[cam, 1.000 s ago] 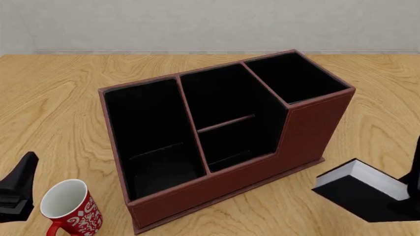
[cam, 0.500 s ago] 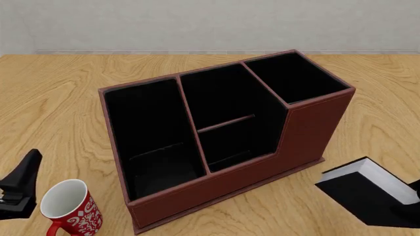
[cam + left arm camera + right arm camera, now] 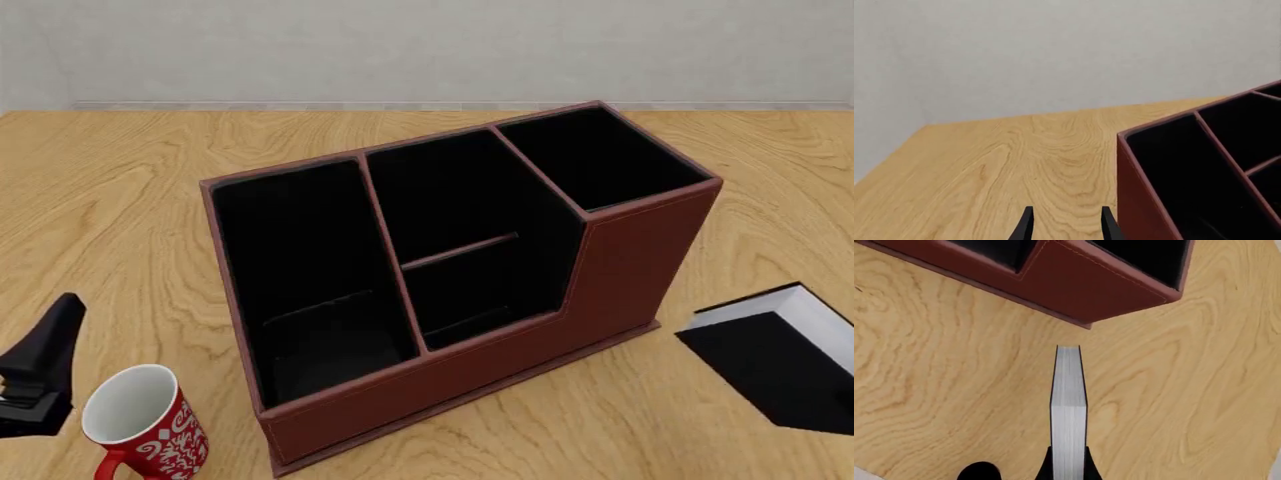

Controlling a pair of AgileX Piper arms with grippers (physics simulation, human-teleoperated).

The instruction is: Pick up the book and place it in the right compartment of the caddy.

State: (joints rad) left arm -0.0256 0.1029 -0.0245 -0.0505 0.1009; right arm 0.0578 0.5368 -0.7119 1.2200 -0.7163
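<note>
The reddish-brown caddy point(image 3: 627, 260) stands mid-table with three black-lined sections. Its right compartment point(image 3: 601, 155) is the narrow end section with the tallest front wall. The black book point(image 3: 787, 365) with white page edges hangs tilted above the table, right of the caddy's front right corner. In the right wrist view my right gripper point(image 3: 1067, 467) is shut on the book point(image 3: 1069, 390), page edges facing the camera, with the caddy's corner point(image 3: 1121, 295) beyond. My left gripper point(image 3: 54, 330) is open and empty at the front left; its fingers point(image 3: 1026, 227) stand apart beside the caddy's left wall point(image 3: 1137, 200).
A red mug point(image 3: 140, 425) with a white pattern stands at the front left, between my left gripper and the caddy's front left corner. The wooden table point(image 3: 107, 200) runs back to a grey wall.
The book has moved right and a little up, away from the table, toward the front view's right edge. The left gripper has barely shifted.
</note>
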